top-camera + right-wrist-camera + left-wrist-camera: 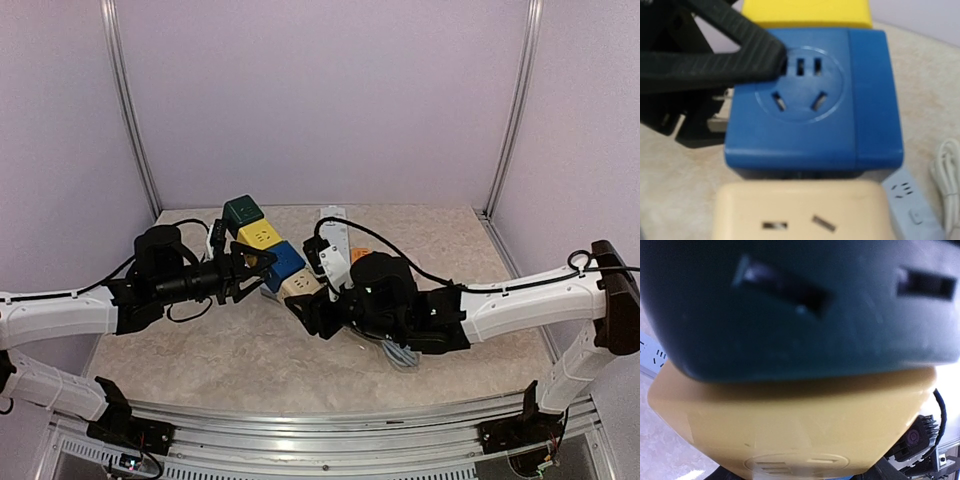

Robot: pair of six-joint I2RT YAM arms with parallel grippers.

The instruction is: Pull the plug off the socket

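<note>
Four cubes [259, 236] make a row in the air above the table [200, 350], green cube [243, 211] at 11 o'clock, cream cube [302, 284] at 5. Left claw [255, 268] grips the blue cube [283, 260]; only the right wrist view shows its finger [715, 60] there. Right claw [312, 310] is by the cream cube; I cannot tell its grip.

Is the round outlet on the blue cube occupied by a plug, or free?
Free. In the right wrist view the blue cube shows its slots bare, nothing inserted.

Socket cubes [268, 245] green, yellow, blue, cream
</note>
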